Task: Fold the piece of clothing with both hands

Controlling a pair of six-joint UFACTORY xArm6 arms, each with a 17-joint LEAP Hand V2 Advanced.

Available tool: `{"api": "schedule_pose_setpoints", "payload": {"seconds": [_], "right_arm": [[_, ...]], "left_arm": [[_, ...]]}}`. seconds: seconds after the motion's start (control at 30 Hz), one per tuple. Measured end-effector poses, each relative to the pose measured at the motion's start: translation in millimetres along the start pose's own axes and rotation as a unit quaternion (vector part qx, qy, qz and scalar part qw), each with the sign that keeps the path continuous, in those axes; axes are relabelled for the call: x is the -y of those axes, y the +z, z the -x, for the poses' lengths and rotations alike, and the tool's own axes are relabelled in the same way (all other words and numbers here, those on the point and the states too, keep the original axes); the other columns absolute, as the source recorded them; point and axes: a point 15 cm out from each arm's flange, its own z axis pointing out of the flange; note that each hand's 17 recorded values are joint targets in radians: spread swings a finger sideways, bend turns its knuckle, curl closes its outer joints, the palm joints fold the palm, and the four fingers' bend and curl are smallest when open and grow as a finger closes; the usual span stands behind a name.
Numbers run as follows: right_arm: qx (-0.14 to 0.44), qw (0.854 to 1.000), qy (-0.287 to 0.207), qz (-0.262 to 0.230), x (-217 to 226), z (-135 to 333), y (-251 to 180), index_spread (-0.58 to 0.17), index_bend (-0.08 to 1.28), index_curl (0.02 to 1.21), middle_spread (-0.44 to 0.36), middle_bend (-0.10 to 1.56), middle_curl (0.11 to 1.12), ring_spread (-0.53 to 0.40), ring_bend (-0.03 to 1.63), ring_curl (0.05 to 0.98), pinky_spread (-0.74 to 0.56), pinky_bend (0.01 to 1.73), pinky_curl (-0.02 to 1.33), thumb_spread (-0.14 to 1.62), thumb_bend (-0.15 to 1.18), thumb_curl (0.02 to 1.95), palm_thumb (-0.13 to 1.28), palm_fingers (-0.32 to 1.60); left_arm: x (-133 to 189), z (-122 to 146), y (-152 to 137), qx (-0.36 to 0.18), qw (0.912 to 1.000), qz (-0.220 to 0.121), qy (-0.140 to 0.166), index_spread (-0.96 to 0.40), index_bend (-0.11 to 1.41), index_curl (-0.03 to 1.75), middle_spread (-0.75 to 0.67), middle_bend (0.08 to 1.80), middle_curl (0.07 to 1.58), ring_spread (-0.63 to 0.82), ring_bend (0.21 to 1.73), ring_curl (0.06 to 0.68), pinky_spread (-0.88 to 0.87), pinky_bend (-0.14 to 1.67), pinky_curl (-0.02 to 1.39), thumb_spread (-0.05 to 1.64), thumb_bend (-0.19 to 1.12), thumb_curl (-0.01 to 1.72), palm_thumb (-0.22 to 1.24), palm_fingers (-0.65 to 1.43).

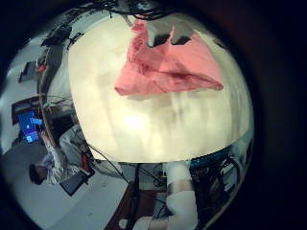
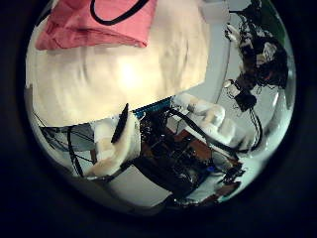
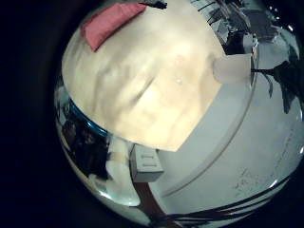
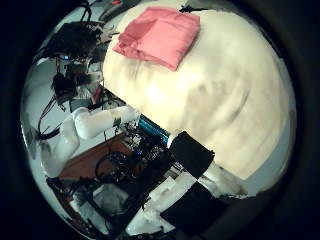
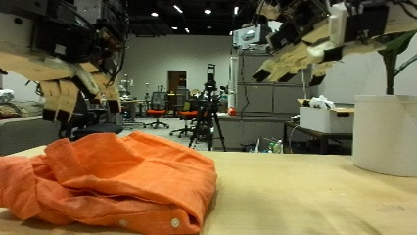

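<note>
An orange buttoned garment (image 5: 117,181) lies loosely folded and bunched on the light wooden table (image 5: 313,196), under my left hand. My left hand (image 5: 59,73) hangs above it with relaxed fingers and holds nothing. My right hand (image 5: 319,44) is high over the bare part of the table, fingers straight, holding nothing. The garment shows in the left little finger side palm view (image 1: 168,67), the left thumb side palm view (image 2: 84,25), the right little finger side palm view (image 3: 109,24) and the right thumb side palm view (image 4: 158,35), lying on the table top away from each palm.
A white cylinder (image 5: 385,132) stands on the table below the right hand; it also shows at the table's edge in the right little finger side palm view (image 3: 231,68). Bare table top (image 4: 210,90) stretches between the garment and the cylinder.
</note>
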Motion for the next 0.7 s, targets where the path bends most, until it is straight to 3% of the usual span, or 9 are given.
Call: {"api": "schedule_pose_setpoints", "payload": {"seconds": [0.23, 0.53, 0.7], "right_arm": [[-0.006, 0.998, 0.003, -0.055, -14.0, 1.4, -28.5, -0.353, 0.30, 0.40, -0.060, 0.34, 0.35, 0.191, 0.35, 0.185, 0.42, 0.31, 0.22, 1.23, -0.02, 0.36, 0.52, 0.31], [-0.002, 0.999, 0.001, -0.042, -20.2, 4.4, -4.7, -0.372, 0.26, 0.39, -0.066, 0.32, 0.35, 0.175, 0.31, 0.181, 0.41, 0.24, 0.22, 1.23, -0.02, 0.33, 0.52, 0.36], [-0.002, 0.999, 0.003, -0.042, -20.5, 4.1, -4.4, -0.374, 0.24, 0.39, -0.063, 0.30, 0.34, 0.171, 0.29, 0.180, 0.41, 0.21, 0.22, 1.24, -0.02, 0.32, 0.52, 0.38]], "left_arm": [[4.4, -11.2, -4.0, -0.027, 0.9996, 0.003, 0.004, 0.16, 0.17, 0.32, 0.47, 0.18, 0.26, 0.59, 0.41, 0.224, 0.54, 0.31, 0.32, 1.14, -0.02, 0.33, 0.48, 0.00], [-10.3, -12.6, -12.4, -0.022, 0.9997, -0.002, 0.000, 0.15, 0.17, 0.32, 0.48, 0.18, 0.26, 0.59, 0.41, 0.223, 0.54, 0.32, 0.32, 1.14, -0.02, 0.33, 0.48, -0.01], [-22.7, -14.7, -25.9, -0.016, 0.9989, -0.043, -0.008, 0.14, 0.17, 0.32, 0.46, 0.19, 0.26, 0.59, 0.41, 0.222, 0.54, 0.31, 0.32, 1.14, -0.02, 0.33, 0.49, 0.00]]}}
